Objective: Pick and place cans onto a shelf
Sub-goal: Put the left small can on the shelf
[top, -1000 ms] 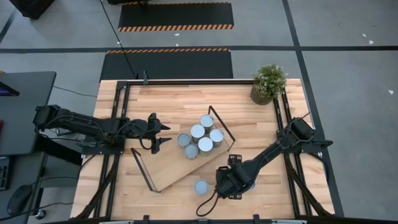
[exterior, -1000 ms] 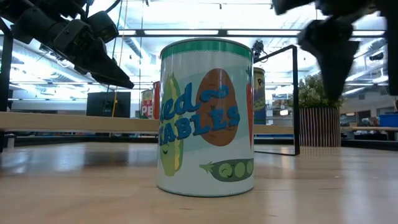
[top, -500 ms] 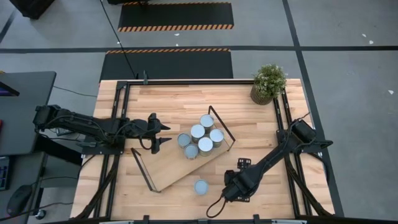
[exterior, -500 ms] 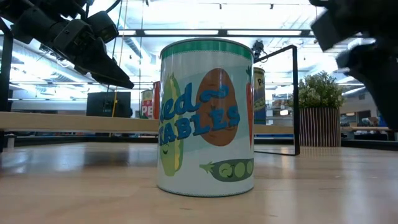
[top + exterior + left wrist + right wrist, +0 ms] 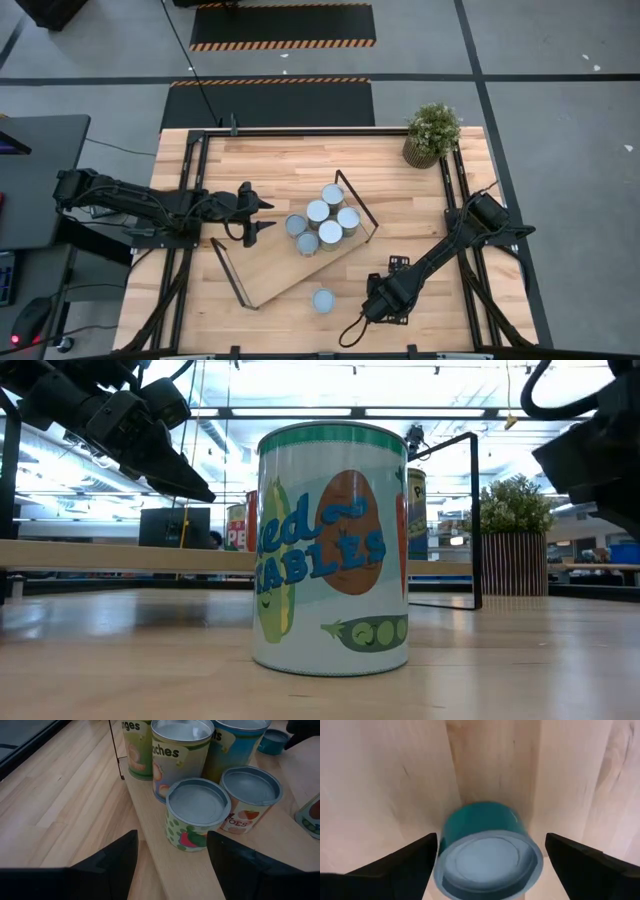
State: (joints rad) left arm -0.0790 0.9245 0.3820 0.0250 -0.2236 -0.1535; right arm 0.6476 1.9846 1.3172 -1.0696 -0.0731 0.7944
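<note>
While my right arm reaches low across the table, its gripper (image 5: 372, 303) sits around a teal can (image 5: 323, 300), fingers spread and empty. My left gripper (image 5: 262, 215) hovers parted above the shelf (image 5: 265, 268), near six cans (image 5: 322, 221).

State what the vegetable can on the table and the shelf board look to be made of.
Vegetable can: probably metal under a glossy printed paper or film label; its dull grey, ringed lid suggests tinplate. Shelf board: pale wood with a matt finish and visible grain, with thin black wire end frames.
</note>
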